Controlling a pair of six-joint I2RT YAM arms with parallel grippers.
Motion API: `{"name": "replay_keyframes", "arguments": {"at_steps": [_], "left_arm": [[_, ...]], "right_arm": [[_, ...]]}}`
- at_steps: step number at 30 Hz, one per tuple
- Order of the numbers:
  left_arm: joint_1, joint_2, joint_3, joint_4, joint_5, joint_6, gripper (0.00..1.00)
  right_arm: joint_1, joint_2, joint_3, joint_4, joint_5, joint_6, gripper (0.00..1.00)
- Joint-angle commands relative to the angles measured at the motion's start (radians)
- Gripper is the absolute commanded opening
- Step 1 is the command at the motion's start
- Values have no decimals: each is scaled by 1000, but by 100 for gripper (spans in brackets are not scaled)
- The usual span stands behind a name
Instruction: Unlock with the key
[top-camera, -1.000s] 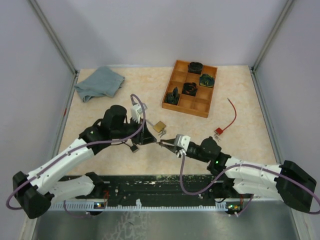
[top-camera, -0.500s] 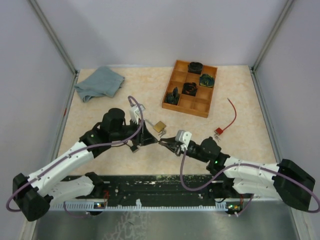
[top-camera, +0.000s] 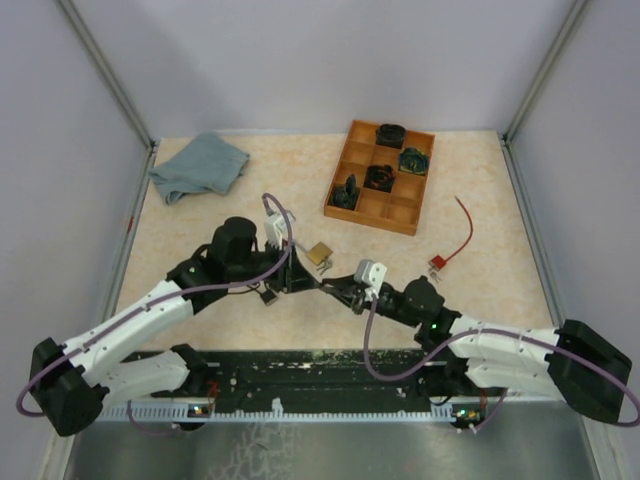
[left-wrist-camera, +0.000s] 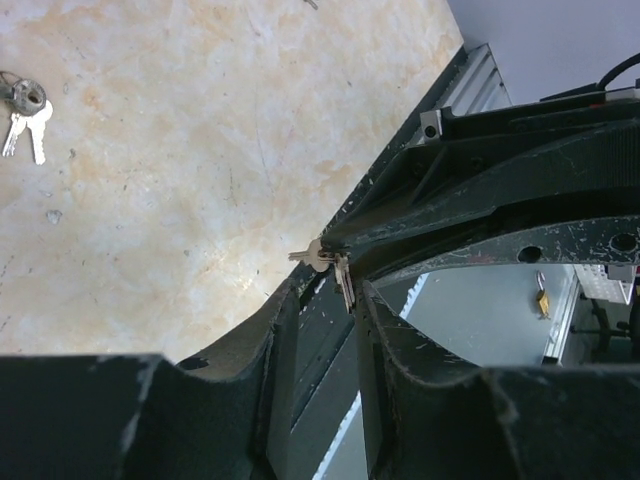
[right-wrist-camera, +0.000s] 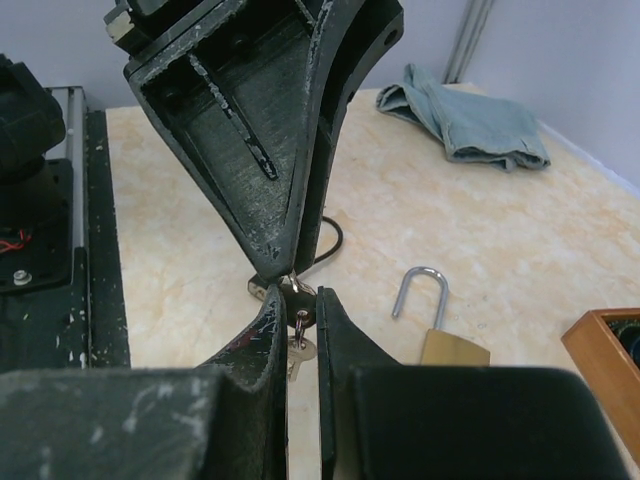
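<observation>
Right gripper, clamped on the key, tip to tip with left gripper, grip there unclear; padlock just beyond, shackle pointing away, nearer the left.

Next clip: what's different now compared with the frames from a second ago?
The left arm shifted slightly rightward and away from its base, bringing the left pincer closer onto the tips of the right pincer. The right wrist only turned slightly. No visible new grip or release: the right pincer stayed shut on the keys. Padlock, cloth and tray did not move.
</observation>
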Motion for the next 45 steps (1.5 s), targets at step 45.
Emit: {"name": "replay_keyframes", "arguments": {"at_steps": [45], "left_arm": [[8, -77, -202, -61, -357, -154, 42]], "right_arm": [[90, 557, 532, -955, 287, 289, 31]]}}
